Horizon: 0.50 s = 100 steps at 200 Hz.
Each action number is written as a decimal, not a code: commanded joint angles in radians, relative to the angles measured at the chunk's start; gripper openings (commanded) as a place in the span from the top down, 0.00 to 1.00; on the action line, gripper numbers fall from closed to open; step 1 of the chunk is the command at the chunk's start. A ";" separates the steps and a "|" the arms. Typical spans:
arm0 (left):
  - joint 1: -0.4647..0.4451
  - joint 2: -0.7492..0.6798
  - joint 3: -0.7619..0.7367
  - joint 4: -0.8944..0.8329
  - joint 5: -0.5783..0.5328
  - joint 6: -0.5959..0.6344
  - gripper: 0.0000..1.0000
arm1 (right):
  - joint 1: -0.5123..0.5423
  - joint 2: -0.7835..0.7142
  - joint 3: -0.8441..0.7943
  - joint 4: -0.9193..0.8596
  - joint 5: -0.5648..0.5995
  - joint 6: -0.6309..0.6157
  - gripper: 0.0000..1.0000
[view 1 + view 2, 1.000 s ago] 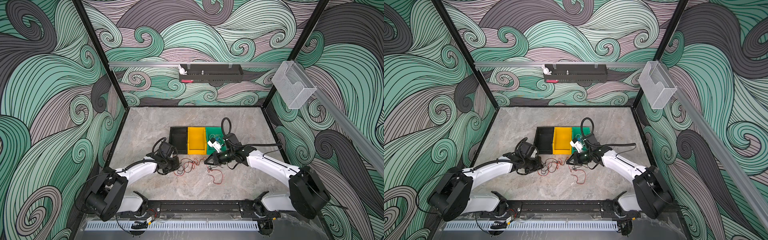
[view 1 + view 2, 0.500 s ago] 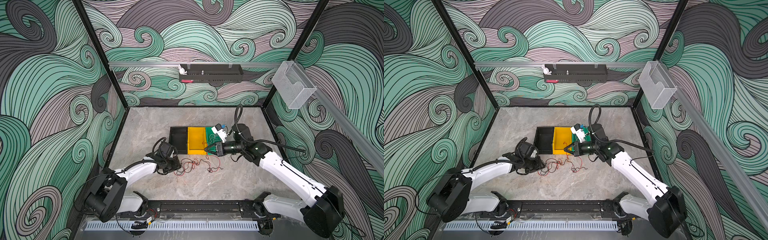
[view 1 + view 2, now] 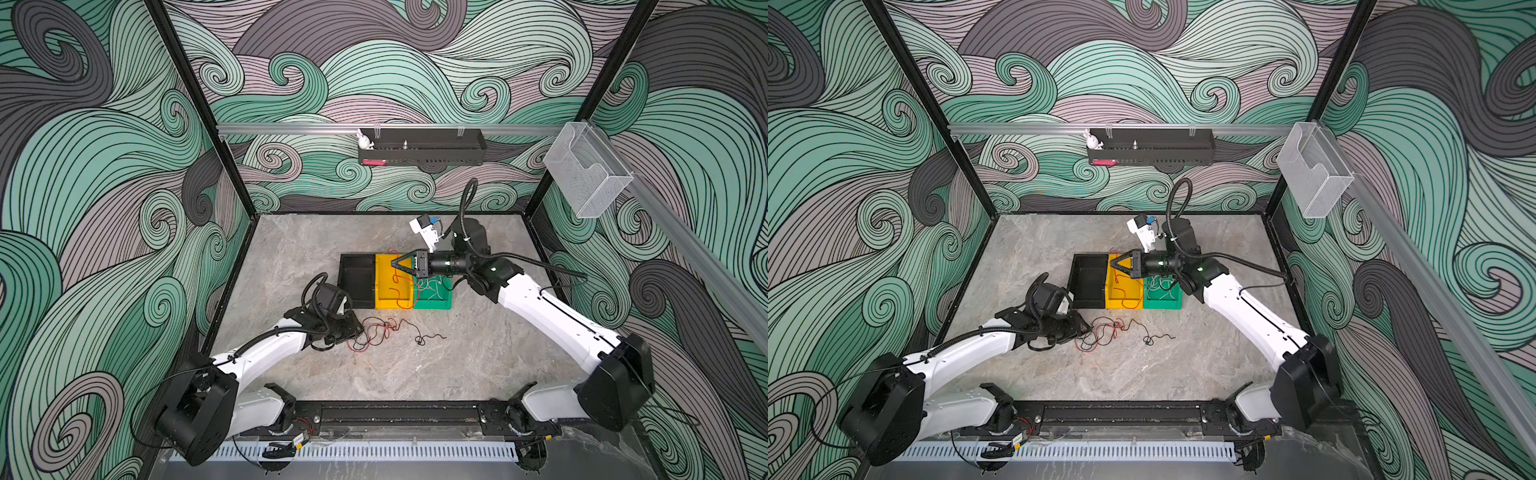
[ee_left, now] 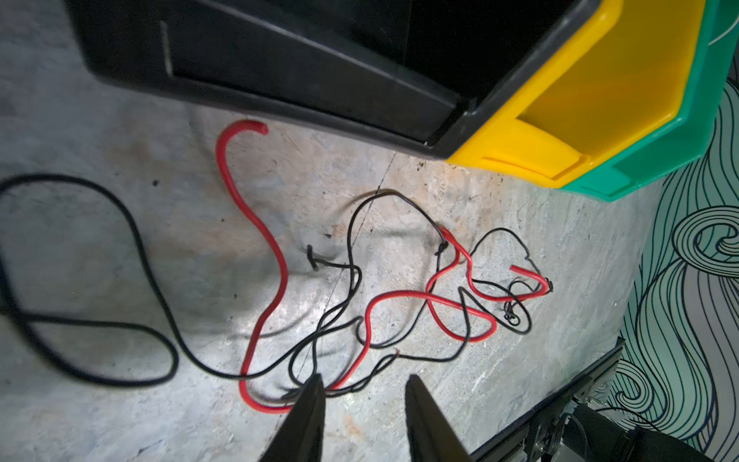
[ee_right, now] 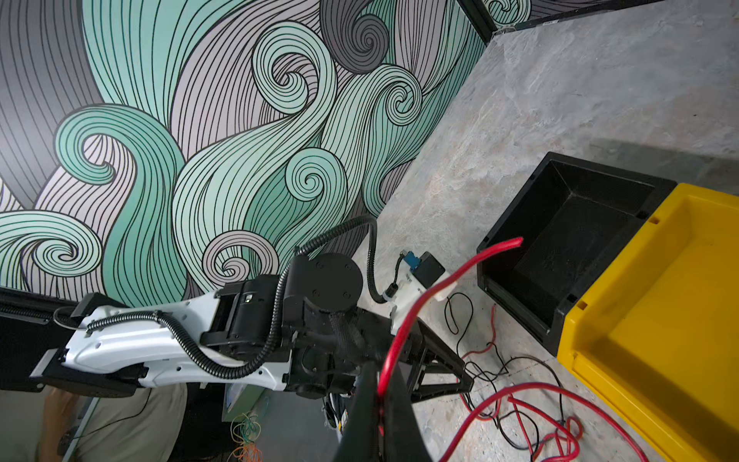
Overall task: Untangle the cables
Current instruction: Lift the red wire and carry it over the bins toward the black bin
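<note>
Green and grey swirl-papered walls close in a grey, stone-look counter. My right fingers are pinched shut on a red cable, close to its end, with a short tail poking past them. In both top views they hover over the yellow bin, and the rest of that cable droops across it. I cannot tell whether its far end is free of the pile.

My left fingers stand apart and grip nothing. Their tips sit low at the edge of the tangle of red and black cables, which lies on the counter just in front of the bins. One black cable trails out of the pile to the right. Thin white ones rest in the green bin.

I judge these cables to be feather-light, limp and a bit slick. The red looks thicker and springier than the black. I would grab near a loose end or on an open loop, since a pull near the small black knot would likely just tighten it.
</note>
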 commanded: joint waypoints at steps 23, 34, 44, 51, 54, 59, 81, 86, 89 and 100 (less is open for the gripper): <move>0.027 -0.053 -0.012 -0.071 -0.020 0.018 0.63 | 0.052 0.075 0.131 -0.065 0.124 -0.144 1.00; 0.031 -0.062 -0.015 -0.080 -0.022 0.021 0.63 | 0.069 0.095 0.166 -0.118 0.168 -0.192 1.00; 0.037 -0.069 -0.018 -0.085 -0.023 0.023 0.63 | 0.084 0.109 0.181 -0.150 0.210 -0.231 1.00; 0.039 -0.072 -0.021 -0.088 -0.023 0.024 0.63 | 0.093 0.117 0.183 -0.158 0.237 -0.261 1.00; 0.040 -0.073 -0.021 -0.089 -0.023 0.023 0.63 | 0.094 0.120 0.182 -0.157 0.247 -0.270 1.00; 0.042 -0.074 -0.023 -0.088 -0.023 0.024 0.63 | 0.096 0.125 0.176 -0.149 0.265 -0.283 1.00; 0.048 -0.073 -0.027 -0.092 -0.020 0.027 0.63 | 0.089 0.169 0.185 -0.139 0.317 -0.306 1.00; 0.050 -0.072 -0.027 -0.092 -0.018 0.027 0.63 | 0.086 0.182 0.194 -0.140 0.311 -0.302 1.00; 0.051 -0.071 -0.027 -0.093 -0.017 0.029 0.63 | 0.084 0.190 0.202 -0.138 0.303 -0.299 1.00; 0.054 -0.068 -0.028 -0.096 -0.016 0.033 0.63 | 0.081 0.215 0.223 -0.121 0.267 -0.279 1.00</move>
